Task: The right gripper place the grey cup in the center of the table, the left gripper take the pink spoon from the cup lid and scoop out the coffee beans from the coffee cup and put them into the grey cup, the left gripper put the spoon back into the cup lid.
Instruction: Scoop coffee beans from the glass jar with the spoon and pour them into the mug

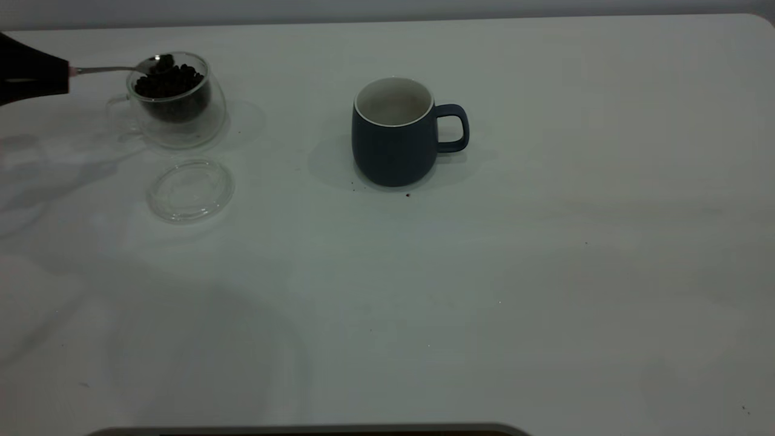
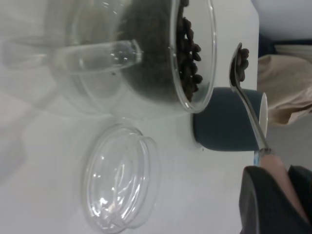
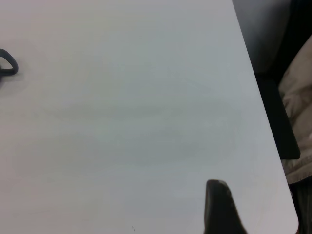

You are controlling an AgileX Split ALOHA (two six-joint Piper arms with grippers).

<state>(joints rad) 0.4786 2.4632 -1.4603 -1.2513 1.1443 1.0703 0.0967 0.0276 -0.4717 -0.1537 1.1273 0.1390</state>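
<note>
Left gripper: matte black, tapering wedge-shaped body, smooth surface, no markings discernible. In its own wrist view, a dark grey-black rounded casing. Right gripper: 1 black fingertip visible, rounded at the end, plain and unmarked.

left gripper cut off at exterior view's edge; pink spoon handle mostly hidden in its jaws
</note>
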